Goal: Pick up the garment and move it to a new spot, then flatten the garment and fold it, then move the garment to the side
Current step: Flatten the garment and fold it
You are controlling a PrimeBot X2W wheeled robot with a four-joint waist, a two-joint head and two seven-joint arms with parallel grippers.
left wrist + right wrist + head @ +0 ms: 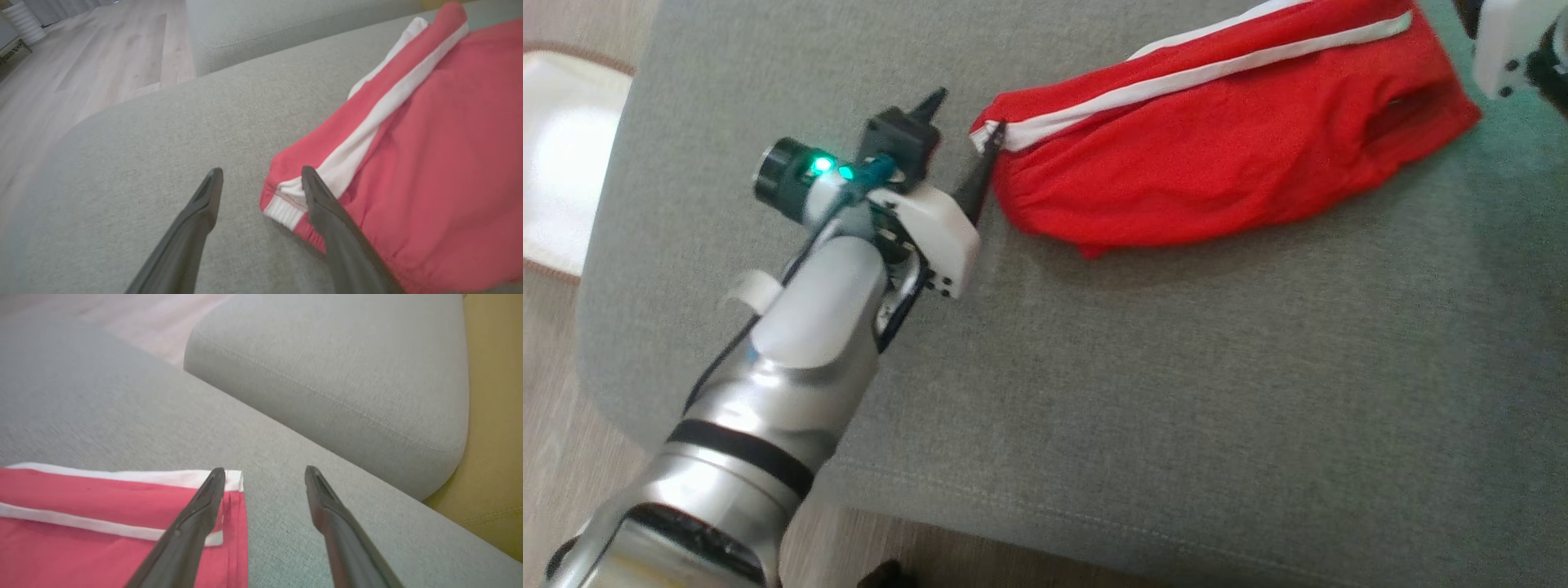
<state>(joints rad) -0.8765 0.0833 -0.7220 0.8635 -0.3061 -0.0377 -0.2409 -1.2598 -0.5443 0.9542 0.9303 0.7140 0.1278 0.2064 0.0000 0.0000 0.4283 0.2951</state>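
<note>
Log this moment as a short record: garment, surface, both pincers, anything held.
garment: red shorts with white stripes, lying in a long folded shape
surface: grey sofa cushion
left pincer: open, at the gathered end; one finger over the fabric, the other over bare cushion
right pincer: open, at the opposite end; one finger over the white-trimmed corner, the other over cushion
held: nothing in either pincer
beyond the cushion: wooden floor
</note>
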